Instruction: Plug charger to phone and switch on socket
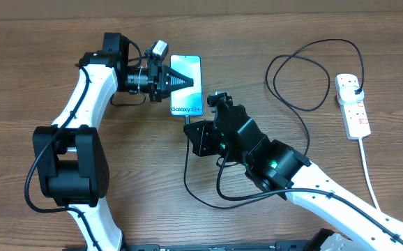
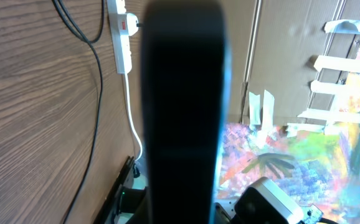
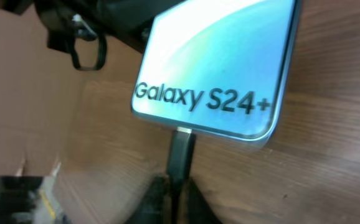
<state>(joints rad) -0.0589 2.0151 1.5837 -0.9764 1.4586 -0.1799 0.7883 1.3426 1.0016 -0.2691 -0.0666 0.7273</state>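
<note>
The phone (image 1: 187, 85) is held up above the wooden table, its blue screen reading "Galaxy S24+" (image 3: 217, 56). My left gripper (image 1: 170, 80) is shut on the phone's left edge; in the left wrist view the phone (image 2: 181, 112) fills the middle as a dark bar. The charger's connector (image 3: 181, 149) sits in the phone's bottom port. My right gripper (image 3: 172, 186) straddles the connector with its fingers (image 3: 158, 199) slightly apart from it. The black charger cable (image 1: 306, 118) loops to its plug (image 1: 355, 87) in the white socket (image 1: 353, 104) at the right.
The socket's white cord (image 1: 369, 174) runs toward the table's front right. Slack charger cable (image 1: 194, 188) curls under my right arm (image 1: 271, 164). The left arm's black elbow joint is at the front left. The socket (image 2: 123, 37) also shows in the left wrist view.
</note>
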